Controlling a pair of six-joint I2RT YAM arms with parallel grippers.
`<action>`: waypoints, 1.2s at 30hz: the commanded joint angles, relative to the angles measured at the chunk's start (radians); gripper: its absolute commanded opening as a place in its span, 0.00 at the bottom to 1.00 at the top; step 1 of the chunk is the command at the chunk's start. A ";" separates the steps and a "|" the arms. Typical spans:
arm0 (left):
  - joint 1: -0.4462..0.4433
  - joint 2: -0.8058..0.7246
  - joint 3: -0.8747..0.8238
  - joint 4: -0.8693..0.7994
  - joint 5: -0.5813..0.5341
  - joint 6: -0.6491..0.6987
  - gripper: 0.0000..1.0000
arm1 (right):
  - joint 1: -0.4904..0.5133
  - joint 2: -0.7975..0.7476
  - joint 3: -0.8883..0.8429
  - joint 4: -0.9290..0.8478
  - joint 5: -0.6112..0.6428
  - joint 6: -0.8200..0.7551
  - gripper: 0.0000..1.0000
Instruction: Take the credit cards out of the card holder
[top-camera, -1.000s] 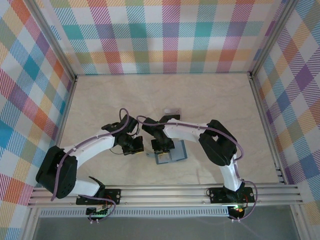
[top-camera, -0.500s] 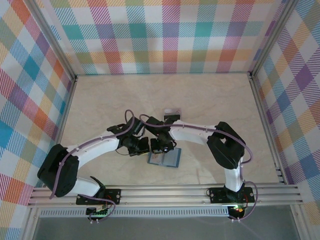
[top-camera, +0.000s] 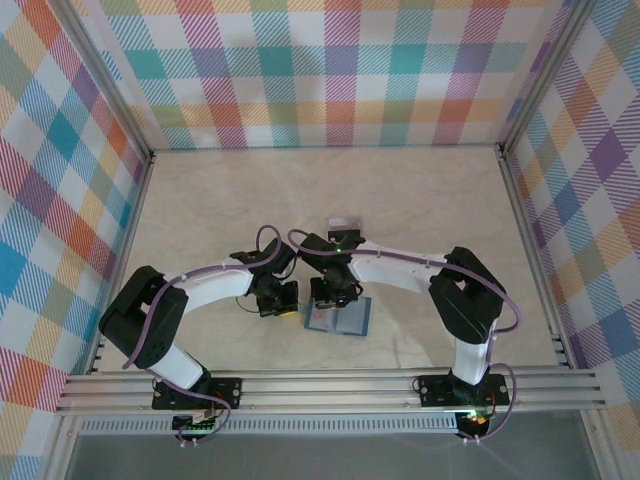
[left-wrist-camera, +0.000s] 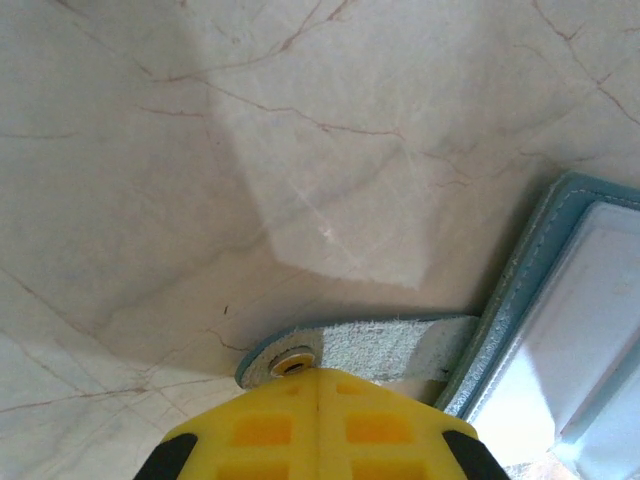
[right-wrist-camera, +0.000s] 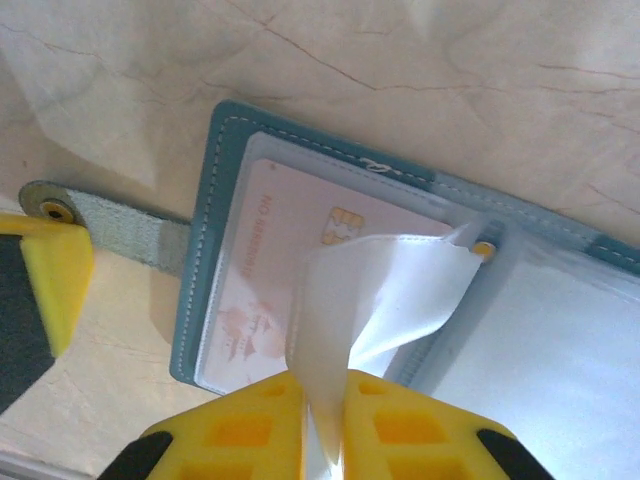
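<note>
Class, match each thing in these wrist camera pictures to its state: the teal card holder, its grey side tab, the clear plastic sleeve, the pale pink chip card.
Things:
1 teal stitched card holder
2 grey side tab with metal snap
3 clear plastic sleeve
4 pale pink chip card

States:
A pinched upward by the right hand
B flat inside a clear pocket
C lying open on the marbled table
D at the tip of the shut left hand

Pairs: 1-C, 2-D, 3-A, 4-B

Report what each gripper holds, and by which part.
The left gripper, shut, seems only to press down the side tab of the card holder near its snap. The right gripper pinches a clear sleeve by its free edge.
</note>
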 joint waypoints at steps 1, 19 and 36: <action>0.018 0.044 -0.014 -0.016 -0.044 0.024 0.02 | 0.006 -0.037 -0.024 -0.062 0.054 -0.008 0.18; 0.037 0.045 0.005 -0.050 -0.036 0.041 0.02 | -0.007 -0.063 -0.105 -0.214 0.242 0.038 0.45; 0.061 -0.143 -0.046 -0.157 -0.078 0.034 0.02 | -0.021 -0.036 -0.194 0.193 0.088 -0.090 0.39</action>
